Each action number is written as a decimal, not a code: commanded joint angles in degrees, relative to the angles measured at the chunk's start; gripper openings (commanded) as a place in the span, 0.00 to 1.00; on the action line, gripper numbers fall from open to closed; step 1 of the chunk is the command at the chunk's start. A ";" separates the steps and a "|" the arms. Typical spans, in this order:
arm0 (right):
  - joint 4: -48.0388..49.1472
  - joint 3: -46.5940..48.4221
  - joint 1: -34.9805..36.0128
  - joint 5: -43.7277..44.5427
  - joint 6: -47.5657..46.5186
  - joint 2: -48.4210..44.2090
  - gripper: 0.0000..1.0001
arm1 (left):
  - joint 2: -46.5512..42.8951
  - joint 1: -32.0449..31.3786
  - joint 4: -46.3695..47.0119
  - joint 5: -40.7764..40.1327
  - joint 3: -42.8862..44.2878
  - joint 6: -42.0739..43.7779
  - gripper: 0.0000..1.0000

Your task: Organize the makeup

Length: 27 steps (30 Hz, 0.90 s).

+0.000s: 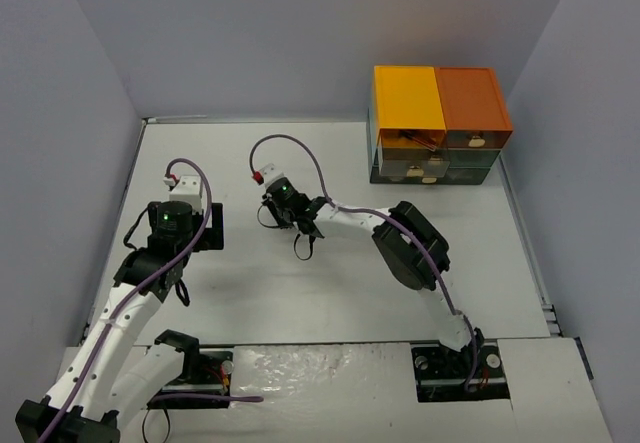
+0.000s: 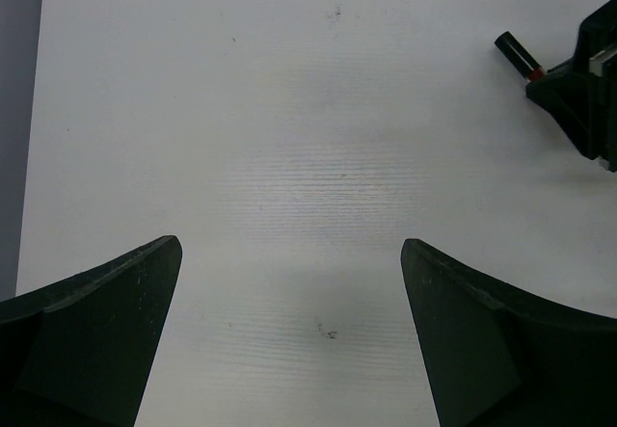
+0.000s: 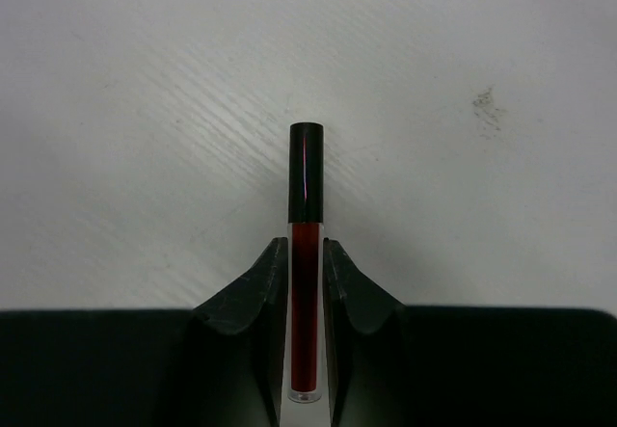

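My right gripper (image 3: 306,253) is shut on a thin dark red stick (image 3: 306,186) with a black cap. The stick lies lengthwise between the fingers, its cap poking out in front over the white table. In the top view the right gripper (image 1: 302,243) is at the table's middle left. The stick's cap (image 2: 516,51) and the right gripper (image 2: 578,90) also show at the upper right of the left wrist view. My left gripper (image 2: 289,253) is open and empty above bare table, and in the top view (image 1: 205,228) it is left of the right one. No compacts, discs, palette or sponge show on the table.
The drawer unit (image 1: 435,123) with yellow and orange tops stands at the back right, small items showing in its front drawers (image 1: 430,160). Grey walls close the table on the left, back and right.
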 commanded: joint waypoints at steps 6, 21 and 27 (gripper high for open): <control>-14.20 -1.25 -11.71 -15.91 -29.05 -36.95 0.00 | 1.54 -0.23 3.58 -0.42 1.67 0.58 0.97; -25.32 -4.90 -43.08 -33.60 -53.47 -47.02 0.01 | 2.56 -0.10 3.47 -0.70 1.67 0.83 0.97; -25.32 -4.45 -45.34 -39.05 -54.78 -42.71 0.12 | 2.32 -0.10 3.53 -0.88 1.60 0.93 0.97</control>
